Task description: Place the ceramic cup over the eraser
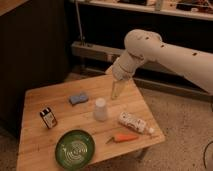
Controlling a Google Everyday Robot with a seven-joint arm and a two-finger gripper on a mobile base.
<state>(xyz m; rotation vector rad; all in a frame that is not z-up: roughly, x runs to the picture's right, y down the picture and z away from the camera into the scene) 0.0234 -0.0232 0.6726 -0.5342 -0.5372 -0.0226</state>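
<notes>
The ceramic cup [100, 109] is small, white and tapered, and it stands on the middle of the wooden table [35, 150]. The eraser [48, 118] is a small dark block with a white end and an orange-red label, and it stands near the table's left side, well apart from the cup. My gripper [116, 90] hangs from the white arm above the table's far edge. It points down, just behind and to the right of the cup, and holds nothing that I can see.
A flat light-blue pad [78, 98] lies behind the cup on the left. A green plate [75, 148] sits at the front. A white printed container [132, 121] lies on its side at the right, with a carrot [124, 138] in front of it.
</notes>
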